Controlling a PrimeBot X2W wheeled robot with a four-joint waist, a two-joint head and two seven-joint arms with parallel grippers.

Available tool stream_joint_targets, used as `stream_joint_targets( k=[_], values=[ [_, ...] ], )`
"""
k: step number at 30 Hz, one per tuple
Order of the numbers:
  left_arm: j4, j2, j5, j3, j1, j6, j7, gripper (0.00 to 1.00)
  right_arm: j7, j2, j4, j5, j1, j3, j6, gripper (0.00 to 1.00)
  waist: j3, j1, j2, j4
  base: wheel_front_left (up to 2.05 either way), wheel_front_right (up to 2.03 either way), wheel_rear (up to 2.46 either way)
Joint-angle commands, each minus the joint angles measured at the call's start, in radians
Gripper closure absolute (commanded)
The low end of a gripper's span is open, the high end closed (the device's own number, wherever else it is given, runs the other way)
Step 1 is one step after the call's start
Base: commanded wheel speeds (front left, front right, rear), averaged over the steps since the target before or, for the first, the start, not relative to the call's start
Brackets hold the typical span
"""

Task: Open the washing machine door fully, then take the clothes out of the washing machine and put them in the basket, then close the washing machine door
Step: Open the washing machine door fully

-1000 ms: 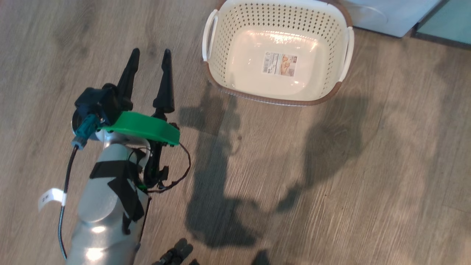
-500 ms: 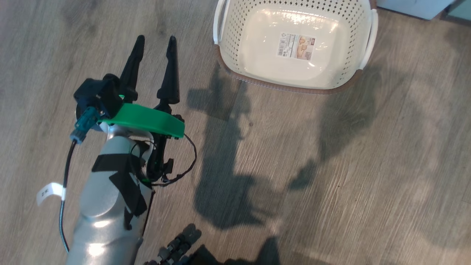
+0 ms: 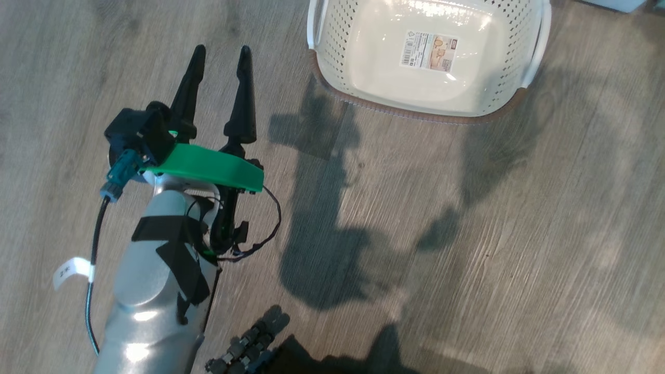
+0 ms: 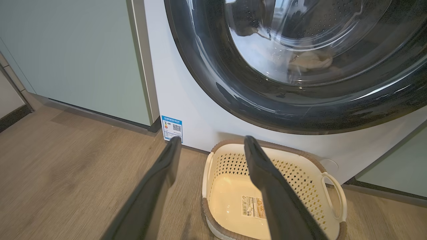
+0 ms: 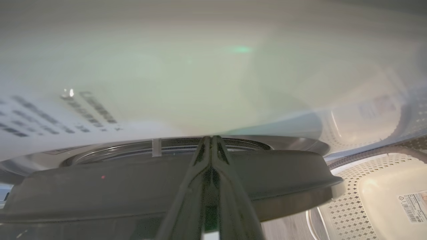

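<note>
Where the wood-grain floor [image 3: 467, 234] meets pale green cabinets [image 4: 73, 50], one washing machine [image 4: 186, 100] stands, its front smooth and white. Its single round door [image 4: 233, 96], a wide glossy black ring around a bulging clear glass bowl, lies close against that front; whether it is latched cannot be told. One basket [image 3: 332, 31] sits on the floor just before the machine, below the door: a cream rounded rectangle of perforated plastic with a brown rim, two white loop handles and a label on its floor. Behind the glass, low in the dotted steel drum, lies a pale crumpled heap of clothes [image 4: 310, 61], count unclear. The left gripper [image 3: 222, 50] hovers over the floor left of the basket, its two dark tapered fingers set apart. The right gripper [image 5: 210, 138] has its fingers pressed together, tips at the door's dark edge. One small blue sticker [image 4: 172, 127] marks the machine's lower left corner.
</note>
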Motion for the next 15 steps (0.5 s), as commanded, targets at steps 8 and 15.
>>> stream_joint_targets(
  k=[8, 15],
  values=[
    [-0.04, 0.028, -0.005, 0.035, -0.018, 0.009, -0.005, 0.0, 0.055, 0.034, -0.033, -0.011, -0.048, 0.014, 0.004, 1.0, 0.012, -0.0001, 0.0, 0.005, 0.0, 0.0, 0.0],
    [-0.033, 0.028, 0.0, 0.047, -0.016, 0.008, -0.005, 0.0, 0.13, 0.037, -0.036, -0.012, -0.014, 0.036, 0.004, 1.0, -0.006, -0.0001, 0.0, 0.001, 0.0, 0.0, 0.0]
  ],
)
